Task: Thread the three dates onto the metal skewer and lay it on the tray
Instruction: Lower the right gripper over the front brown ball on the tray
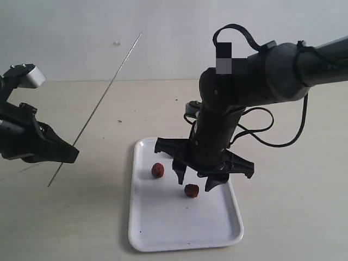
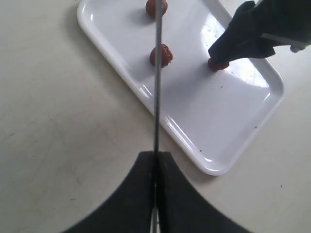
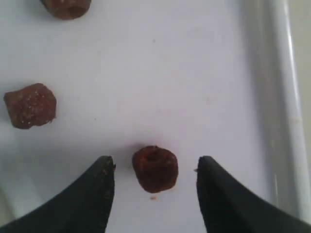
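Dates (image 3: 30, 105) number three, all lying apart on the one white tray (image 1: 163, 228) on the bench (image 1: 293, 217). One date (image 3: 155, 169) sits between the spread tips of the right pincer (image 3: 154, 160), touching neither. Left pincer (image 2: 155, 158) is clamped on the single metal skewer (image 1: 98, 106), which slants upward above the bench beside the tray.
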Available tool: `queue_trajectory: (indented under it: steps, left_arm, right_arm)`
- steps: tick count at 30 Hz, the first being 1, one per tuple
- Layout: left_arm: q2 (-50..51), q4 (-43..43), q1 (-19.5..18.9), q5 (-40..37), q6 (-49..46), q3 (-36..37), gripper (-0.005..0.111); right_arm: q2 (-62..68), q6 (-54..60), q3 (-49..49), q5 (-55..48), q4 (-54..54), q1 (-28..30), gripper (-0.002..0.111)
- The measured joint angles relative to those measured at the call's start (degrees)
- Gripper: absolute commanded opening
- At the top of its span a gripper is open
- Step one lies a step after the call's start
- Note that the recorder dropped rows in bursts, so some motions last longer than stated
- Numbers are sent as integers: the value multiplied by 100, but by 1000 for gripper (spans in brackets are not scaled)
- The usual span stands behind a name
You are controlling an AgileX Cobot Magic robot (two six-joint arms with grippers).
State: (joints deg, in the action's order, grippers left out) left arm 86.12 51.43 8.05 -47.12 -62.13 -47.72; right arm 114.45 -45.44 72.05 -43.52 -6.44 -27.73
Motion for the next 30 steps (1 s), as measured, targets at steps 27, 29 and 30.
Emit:
queue_trajectory:
  steps: [27,29,30]
  left_arm:
    - [0,91,0,-1,0,0,0]
    - [0,91,0,-1,0,0,0]
    - [0,91,0,-1,0,0,0]
  right_arm:
    - [255,-161,0,199,189,-41,50]
    - [291,-41,0,160,164,-41,50]
    - [326,33,0,148,126,-41,50]
